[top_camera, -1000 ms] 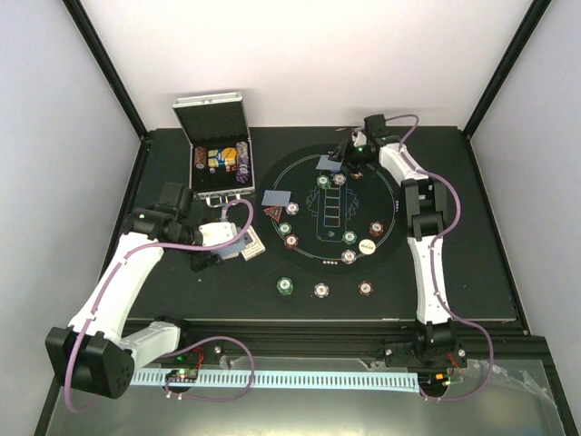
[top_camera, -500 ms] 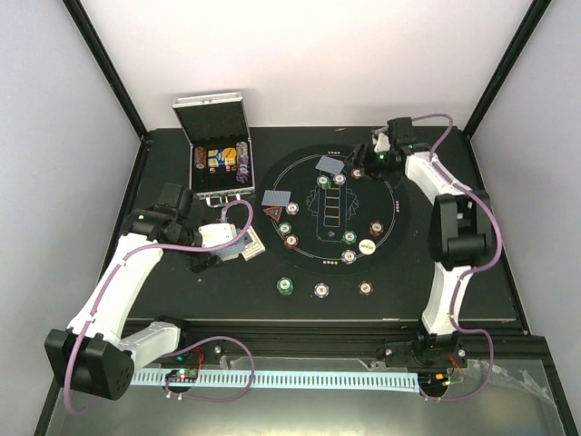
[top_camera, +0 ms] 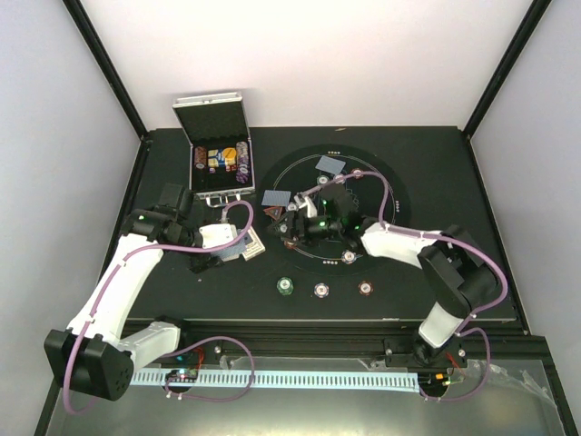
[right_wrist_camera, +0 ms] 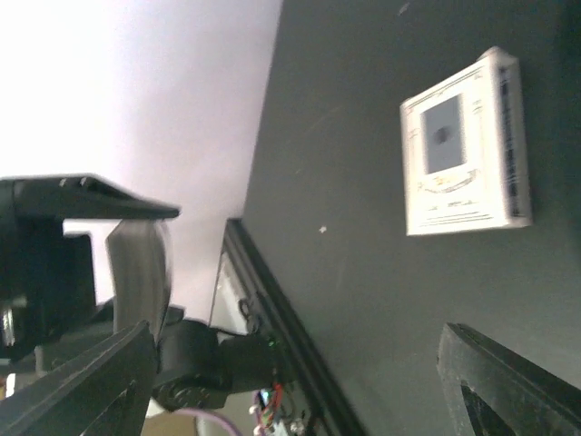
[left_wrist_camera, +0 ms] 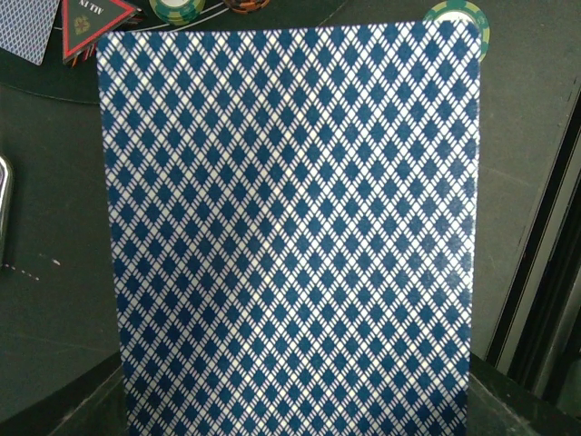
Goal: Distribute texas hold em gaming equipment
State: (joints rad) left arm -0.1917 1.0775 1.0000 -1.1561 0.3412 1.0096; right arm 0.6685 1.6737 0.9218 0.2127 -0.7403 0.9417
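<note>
Dealing step. Left end effector (top_camera: 229, 247) pinches cards (left_wrist_camera: 290, 236); right end effector (right_wrist_camera: 295, 336) spread, empty. Next, probably: right takes top card.

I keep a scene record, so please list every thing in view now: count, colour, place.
case: one, silver, open, far left.
mat: one, black, round, centre.
loose cards: two, blue-grey backs, mat's far and left edges.
triangle token: one, red, mat's left edge.
row of chips: three, green, white, brown-red, off the mat's near edge.
chips on the mat: count unclear, some hidden.
card box: one, white, left of mat.
left claw: shut on a blue-patterned card.
right claw: open, empty, above the mat's left part.
</note>
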